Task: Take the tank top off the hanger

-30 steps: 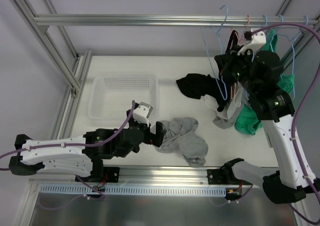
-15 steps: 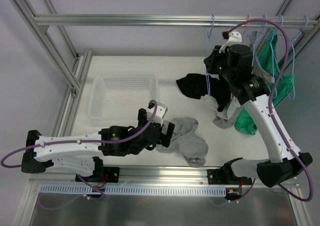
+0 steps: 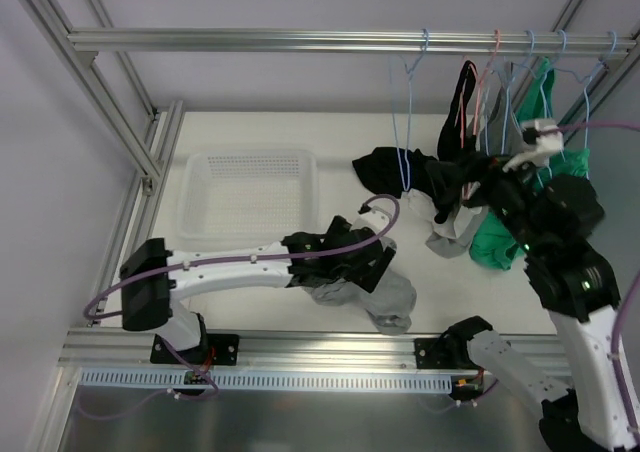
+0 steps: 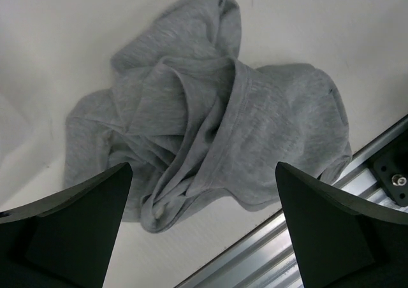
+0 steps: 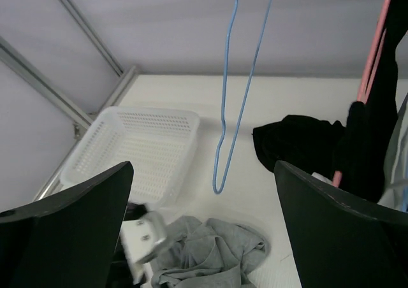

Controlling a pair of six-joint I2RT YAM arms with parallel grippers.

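Jaws on right gripper just spread, leaving blue hanger bare; left gripper hovers spread over grey tank top, so I'd call removal done.

The left gripper points downward with jaws spread wide, while the raised right gripper also gapes fully.

White basket sits on table, ahead of and below the right fingers, toward their left side. Rail runs overhead.
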